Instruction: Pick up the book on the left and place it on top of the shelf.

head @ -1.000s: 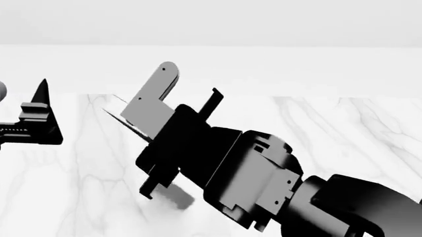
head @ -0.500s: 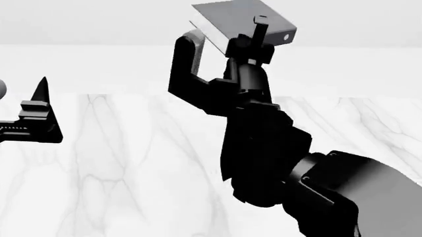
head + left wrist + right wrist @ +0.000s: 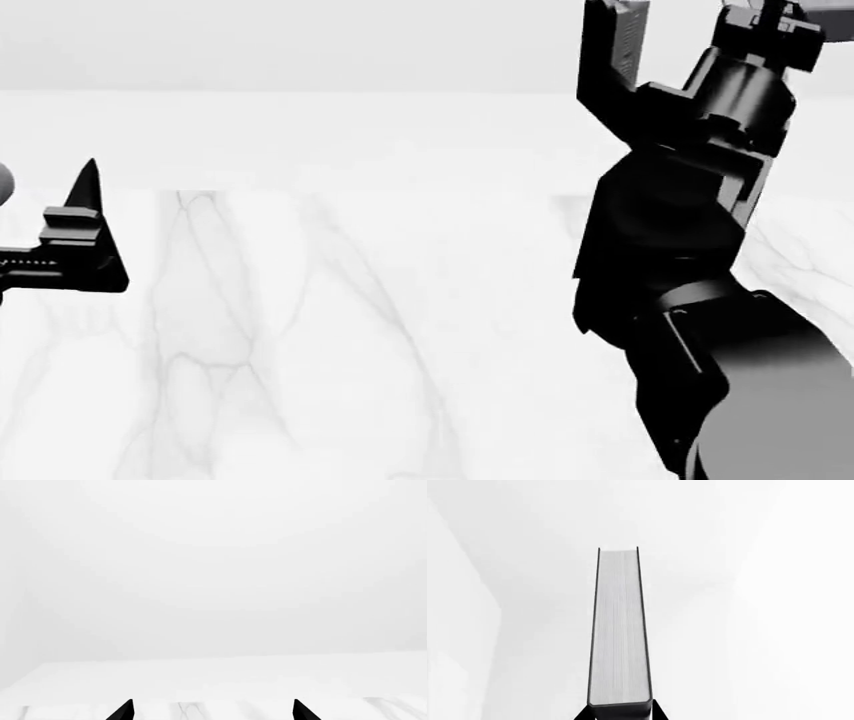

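The book [image 3: 619, 630] shows edge-on in the right wrist view, with grey-white page edges between thin black covers. My right gripper [image 3: 620, 716] is shut on its near end, one black finger on each cover. In the head view the right gripper [image 3: 687, 15] is raised high at the top right, and the book is almost wholly cut off by the frame's top edge. My left gripper [image 3: 212, 712] is open and empty, its fingertips [image 3: 123, 711] wide apart over the marble table [image 3: 200, 707]. It also shows at the far left of the head view [image 3: 80, 245]. The shelf is out of view.
The white marble table [image 3: 334, 330] spans the head view, with a plain white wall [image 3: 334, 130] behind it. My right arm [image 3: 681, 250] stands tall at the right side. No other objects show.
My right arm has swung to the right and further up with the book, which has left the head view's top edge. The left arm has not moved.
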Controlling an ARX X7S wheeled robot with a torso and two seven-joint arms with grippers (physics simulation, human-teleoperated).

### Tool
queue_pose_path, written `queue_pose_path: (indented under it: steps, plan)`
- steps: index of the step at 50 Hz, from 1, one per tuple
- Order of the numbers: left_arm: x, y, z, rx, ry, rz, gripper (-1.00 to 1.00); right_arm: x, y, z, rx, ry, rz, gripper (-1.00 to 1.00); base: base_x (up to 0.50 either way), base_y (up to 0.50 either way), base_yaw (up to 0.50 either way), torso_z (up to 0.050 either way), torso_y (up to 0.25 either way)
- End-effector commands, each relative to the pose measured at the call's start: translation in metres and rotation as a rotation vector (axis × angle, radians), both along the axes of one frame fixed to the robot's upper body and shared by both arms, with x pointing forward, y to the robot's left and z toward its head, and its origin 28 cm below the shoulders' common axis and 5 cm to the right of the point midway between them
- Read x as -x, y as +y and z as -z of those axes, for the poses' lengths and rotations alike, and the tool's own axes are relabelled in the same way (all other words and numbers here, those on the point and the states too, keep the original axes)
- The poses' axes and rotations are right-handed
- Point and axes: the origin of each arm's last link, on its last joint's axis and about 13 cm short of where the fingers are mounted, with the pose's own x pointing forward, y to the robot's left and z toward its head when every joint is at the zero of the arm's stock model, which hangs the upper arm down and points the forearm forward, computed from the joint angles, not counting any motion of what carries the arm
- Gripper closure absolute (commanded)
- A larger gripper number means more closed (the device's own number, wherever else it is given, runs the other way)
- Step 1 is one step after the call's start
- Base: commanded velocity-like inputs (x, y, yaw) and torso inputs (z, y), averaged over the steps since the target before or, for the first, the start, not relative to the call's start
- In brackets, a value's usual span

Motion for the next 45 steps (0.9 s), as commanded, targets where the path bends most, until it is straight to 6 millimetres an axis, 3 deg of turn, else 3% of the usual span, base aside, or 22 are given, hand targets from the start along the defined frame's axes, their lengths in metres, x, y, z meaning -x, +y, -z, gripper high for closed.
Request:
queue_pose_path:
  steps: [1, 17, 45]
  plan:
    - [0.001, 0.001, 0.0, 0.003, -0.002, -0.002, -1.0, 0.017, -0.038, -0.024, 0.132, -0.02, 0.296, 1.0, 0.0, 0.0, 0.0, 0.0, 0.0]
    - [0.002, 0.002, -0.001, 0.006, -0.007, -0.002, -1.0, 0.047, -0.078, -0.01, 0.019, 0.057, 0.656, 1.0, 0.0, 0.0, 0.0, 0.0, 0.001]
    - [0.004, 0.005, 0.0, 0.008, -0.007, -0.01, -1.0, 0.072, -0.101, 0.024, -0.071, 0.142, 0.896, 1.0, 0.0, 0.0, 0.0, 0.0, 0.001]
